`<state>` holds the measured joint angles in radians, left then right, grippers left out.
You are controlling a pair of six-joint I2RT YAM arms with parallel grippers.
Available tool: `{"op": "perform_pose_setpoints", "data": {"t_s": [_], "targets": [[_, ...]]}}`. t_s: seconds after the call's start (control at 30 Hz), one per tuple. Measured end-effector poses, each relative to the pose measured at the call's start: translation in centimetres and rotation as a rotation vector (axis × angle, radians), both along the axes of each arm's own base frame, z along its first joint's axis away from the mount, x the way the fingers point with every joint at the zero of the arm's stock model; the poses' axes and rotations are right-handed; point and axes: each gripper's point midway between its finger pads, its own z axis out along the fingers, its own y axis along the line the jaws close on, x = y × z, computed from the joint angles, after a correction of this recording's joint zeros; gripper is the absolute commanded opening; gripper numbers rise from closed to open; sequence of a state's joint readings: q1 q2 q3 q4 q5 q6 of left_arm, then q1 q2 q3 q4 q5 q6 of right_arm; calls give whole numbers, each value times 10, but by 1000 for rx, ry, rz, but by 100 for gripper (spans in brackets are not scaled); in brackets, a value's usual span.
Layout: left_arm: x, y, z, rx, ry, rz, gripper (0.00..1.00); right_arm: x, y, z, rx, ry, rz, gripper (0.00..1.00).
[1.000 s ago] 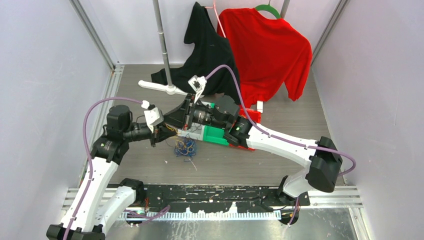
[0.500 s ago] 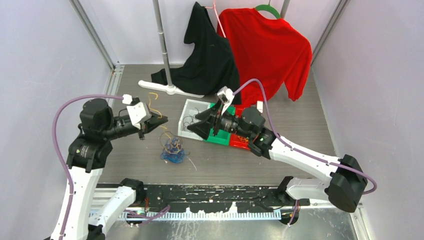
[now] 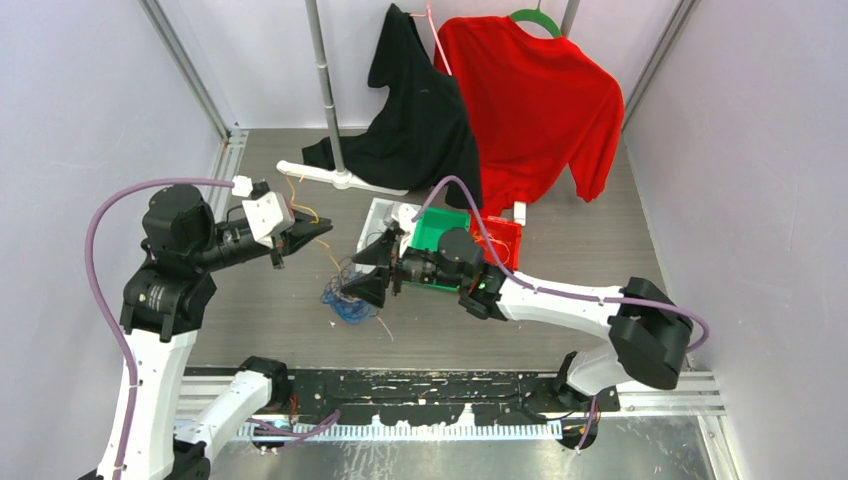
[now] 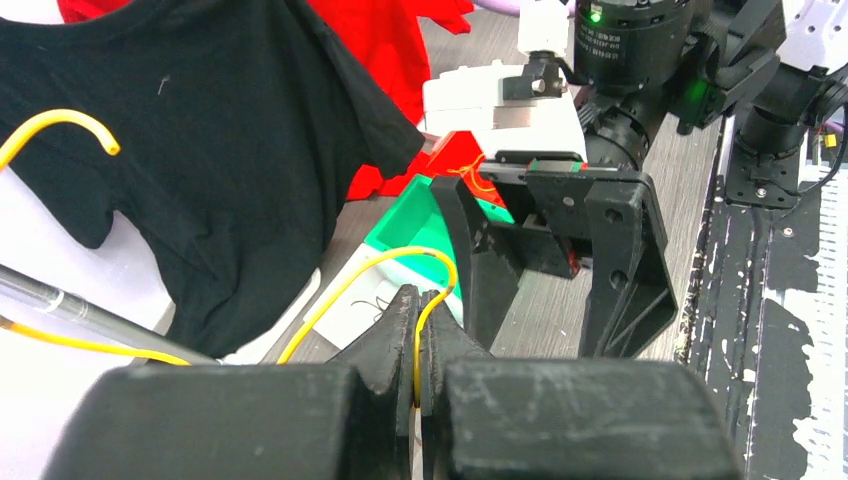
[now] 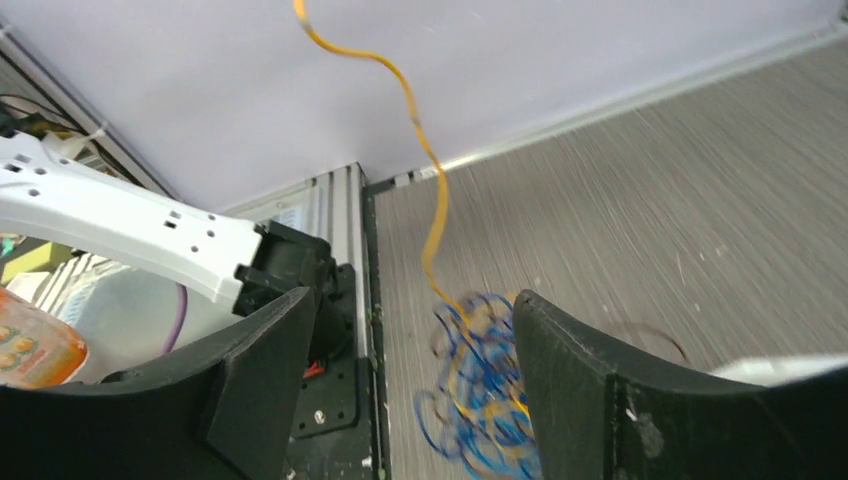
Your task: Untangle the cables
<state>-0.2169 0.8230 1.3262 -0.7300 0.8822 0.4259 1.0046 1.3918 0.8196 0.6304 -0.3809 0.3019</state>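
Clearly left hand (image 4: 418,310) pinches a yellow cable (image 4: 400,251); right hand (image 5: 410,310) gapes — blurred tangle (image 5: 480,405) below.

**No legible text in view**

No word, number, brand or sign can be read in any of the three views. The nearest thing to print is some small white letters on the other arm's black joint at the top right of the left wrist view, and they are too blurred to make out.
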Motion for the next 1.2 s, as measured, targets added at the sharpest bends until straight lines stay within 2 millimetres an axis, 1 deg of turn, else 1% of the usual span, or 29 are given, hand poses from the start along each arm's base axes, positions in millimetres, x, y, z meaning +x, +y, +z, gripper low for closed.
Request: {"op": "perform_pose_setpoints", "data": {"t_s": [0.1, 0.17, 0.23, 0.37, 0.47, 0.53, 0.6, 0.7, 0.83, 1.0, 1.13, 1.2], "targets": [[-1, 0, 3, -2, 1, -2, 0, -3, 17, 14, 45, -34, 35, 77], [-2, -1, 5, -5, -3, -6, 0, 0, 26, 20, 74, -48, 47, 75], [-2, -1, 9, -7, -9, -8, 0, 3, 33, 23, 89, -53, 51, 72], [-5, -2, 16, -13, -21, -18, 0, 15, 46, 19, 93, -46, 32, 62], [-5, -3, 21, -18, -24, -25, 0, 24, 56, 12, 89, -34, 9, 53], [-6, -3, 24, -24, -20, -28, 0, 28, 61, 6, 83, -25, -1, 50], [-6, -4, 27, -28, -19, -32, 0, 31, 67, -1, 76, -16, -7, 50], [-6, -4, 34, -31, -24, -35, 0, 31, 74, -18, 53, 2, -11, 51], [-5, -5, 51, -40, -54, -41, 0, 26, 85, -43, 20, 22, -13, 55], [-4, -6, 89, -63, -129, -40, 0, 17, 95, -84, -30, 38, -25, 58], [2, -5, 120, -81, -201, -23, 0, 15, 94, -120, -78, 55, -56, 59], [4, -4, 139, -91, -256, -8, 0, 17, 92, -134, -99, 62, -78, 60]]}}
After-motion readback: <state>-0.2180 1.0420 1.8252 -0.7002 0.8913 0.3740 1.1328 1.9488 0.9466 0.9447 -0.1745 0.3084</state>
